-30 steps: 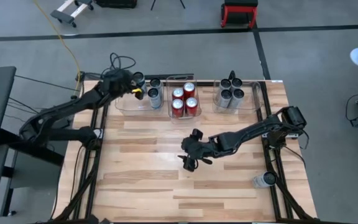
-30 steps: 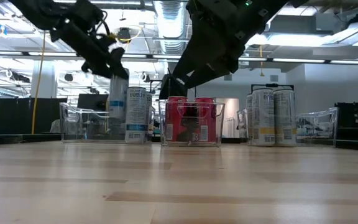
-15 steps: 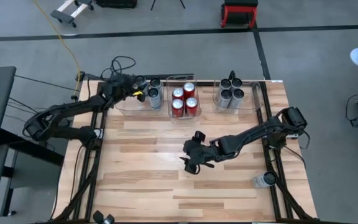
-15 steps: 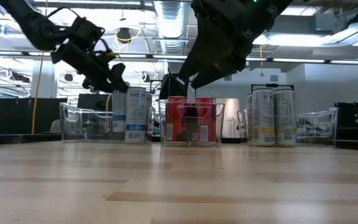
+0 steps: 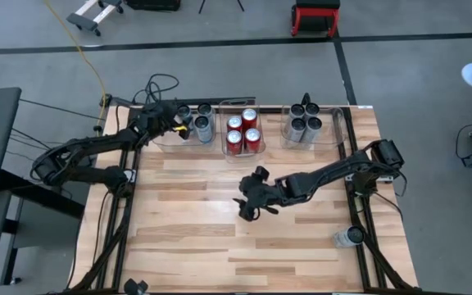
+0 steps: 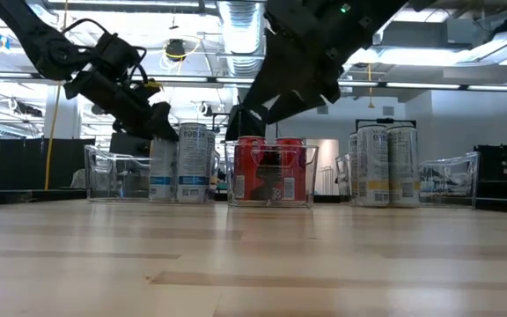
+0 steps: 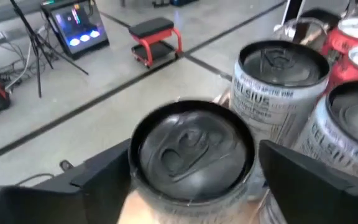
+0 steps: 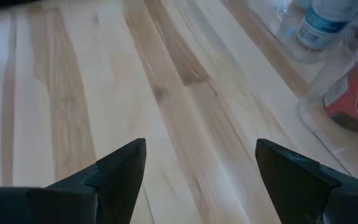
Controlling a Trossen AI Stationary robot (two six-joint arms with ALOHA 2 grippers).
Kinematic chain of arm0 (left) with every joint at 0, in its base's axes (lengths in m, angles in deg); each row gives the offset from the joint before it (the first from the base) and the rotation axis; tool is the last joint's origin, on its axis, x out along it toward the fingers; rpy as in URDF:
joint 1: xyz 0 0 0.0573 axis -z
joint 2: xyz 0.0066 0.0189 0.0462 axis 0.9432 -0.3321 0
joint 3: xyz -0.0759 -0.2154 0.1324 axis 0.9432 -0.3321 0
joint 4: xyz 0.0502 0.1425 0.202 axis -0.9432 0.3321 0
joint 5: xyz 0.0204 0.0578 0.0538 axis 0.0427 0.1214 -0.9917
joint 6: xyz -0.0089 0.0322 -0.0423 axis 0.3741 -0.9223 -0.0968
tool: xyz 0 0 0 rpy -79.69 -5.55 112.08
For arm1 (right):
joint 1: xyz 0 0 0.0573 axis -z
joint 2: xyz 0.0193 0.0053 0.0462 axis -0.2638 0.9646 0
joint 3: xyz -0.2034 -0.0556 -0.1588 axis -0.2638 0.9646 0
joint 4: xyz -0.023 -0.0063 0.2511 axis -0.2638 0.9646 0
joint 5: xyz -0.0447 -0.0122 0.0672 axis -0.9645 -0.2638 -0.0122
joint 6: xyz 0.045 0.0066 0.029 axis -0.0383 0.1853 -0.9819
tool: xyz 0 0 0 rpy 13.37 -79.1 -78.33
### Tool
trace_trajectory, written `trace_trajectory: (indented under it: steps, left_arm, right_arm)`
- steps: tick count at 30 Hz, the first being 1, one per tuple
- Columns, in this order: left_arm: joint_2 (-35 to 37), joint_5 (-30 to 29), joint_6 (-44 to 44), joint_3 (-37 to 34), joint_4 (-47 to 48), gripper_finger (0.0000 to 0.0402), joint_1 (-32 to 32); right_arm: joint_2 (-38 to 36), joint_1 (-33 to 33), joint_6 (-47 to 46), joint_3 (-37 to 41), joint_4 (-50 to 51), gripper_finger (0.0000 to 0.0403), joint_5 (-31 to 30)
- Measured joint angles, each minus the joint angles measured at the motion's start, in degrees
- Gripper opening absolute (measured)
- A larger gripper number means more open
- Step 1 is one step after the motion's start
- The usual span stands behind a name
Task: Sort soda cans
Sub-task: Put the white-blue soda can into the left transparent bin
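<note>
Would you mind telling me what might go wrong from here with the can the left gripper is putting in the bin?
1. The left gripper straddles a silver can in the left bin, close to two other silver cans; pulling away could knock one over.
2. Whether the fingers grip the can is unclear; if they do, lifting could drag it up.
3. A stray can sits by the right table edge; the open right gripper could nudge it off.

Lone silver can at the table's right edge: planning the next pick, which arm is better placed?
Right. Its claw hangs open and empty nearer the small silver metal can; the left claw is across the table, open around a dark-topped silver can in a clear plastic bin.
</note>
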Motion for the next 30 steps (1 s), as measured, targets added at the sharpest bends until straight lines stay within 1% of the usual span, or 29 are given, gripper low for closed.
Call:
trace_trajectory:
  steps: [2,4,9,11,13,15,17,19,20,22,24,25,27,30]
  left_arm:
    - [0.0,-0.1,0.6,0.0,-0.1,0.0352,0.0]
    - [0.0,-0.1,1.4,0.0,0.2,0.0366,0.0]
    - [0.7,-0.2,1.4,0.0,0.2,0.0374,0.0]
    - [2.6,-0.1,1.0,0.0,0.2,0.0374,0.0]
    - [5.5,0.1,0.0,0.6,0.4,0.0374,0.0]
    - [9.3,0.1,-0.7,1.6,0.7,0.0374,0.0]
    - [13.3,0.1,-0.1,2.8,2.4,0.0374,0.3]
    - [17.8,0.6,2.8,3.7,5.6,0.0374,1.0]
    - [19.9,1.8,4.5,3.9,7.3,0.0374,1.5]
    - [23.7,6.9,6.5,3.5,9.9,0.0374,2.9]
    - [27.1,13.5,6.1,1.8,10.4,0.0375,4.9]
    - [29.0,15.6,6.6,0.6,9.9,0.0375,6.3]
    - [32.8,16.6,8.8,-2.1,8.1,0.0375,9.5]
    - [38.5,14.1,10.9,-7.3,5.0,0.0375,14.7]
  right_arm:
    - [0.0,0.2,0.2,0.0,-1.0,0.0321,0.0]
    - [0.0,0.3,0.3,0.0,-1.6,0.0321,0.0]
    - [0.0,0.6,0.6,0.0,-1.8,0.0321,-0.1]
    - [0.0,0.0,1.0,0.0,-1.9,0.0321,-2.9]
    - [0.0,-0.9,1.9,0.0,-1.8,0.0321,-6.9]
    - [-0.5,-1.7,2.4,0.0,-1.0,0.0321,-9.6]
    - [-1.6,-2.1,2.4,0.0,-0.4,0.0321,-10.3]
    - [-3.2,-2.4,2.3,-0.1,1.1,0.0321,-10.8]
    - [-4.0,-2.8,1.9,-0.1,2.0,0.0321,-11.7]
    - [-5.8,-3.9,0.8,-0.1,4.4,0.0321,-14.6]
    - [-7.8,-5.6,-0.7,-0.1,7.5,0.0321,-18.4]
    - [-9.0,-6.5,-1.7,-0.1,9.2,0.0321,-20.0]
    - [-11.1,-8.4,-5.0,-0.1,13.9,0.0321,-23.0]
    - [-14.1,-11.0,-12.1,-0.1,21.9,0.0321,-25.3]
